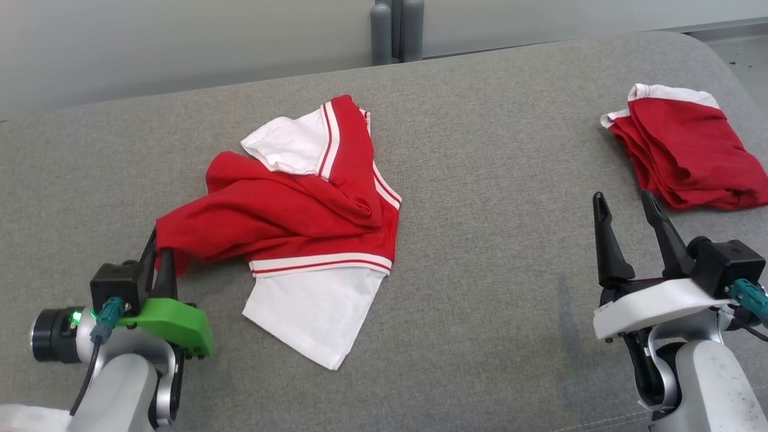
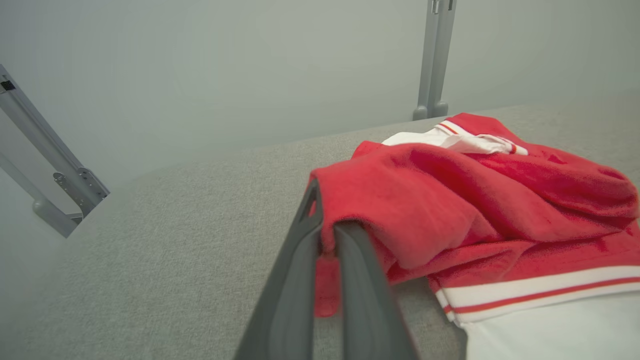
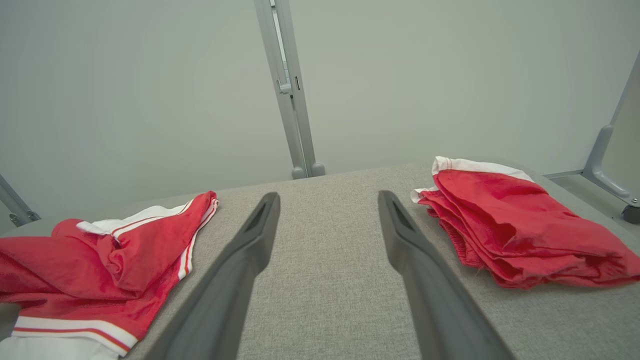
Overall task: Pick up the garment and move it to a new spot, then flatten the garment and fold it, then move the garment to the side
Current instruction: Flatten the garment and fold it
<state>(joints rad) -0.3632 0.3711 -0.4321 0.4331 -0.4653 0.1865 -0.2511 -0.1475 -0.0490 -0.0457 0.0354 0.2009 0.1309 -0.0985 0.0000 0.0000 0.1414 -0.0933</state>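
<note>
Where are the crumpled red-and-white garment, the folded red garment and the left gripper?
crumpled red-and-white garment (image 1: 282, 210), head view, red middle folds
folded red garment (image 1: 690, 156), head view, top red layer
left gripper (image 1: 161, 246), head view, between its shut fingertips

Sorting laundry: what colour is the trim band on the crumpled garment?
The band is white with a thin red stripe, clearest in head view.

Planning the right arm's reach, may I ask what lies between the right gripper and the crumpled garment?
Just bare grey surface, as the head view shows between the right gripper and the crumpled garment.
</note>
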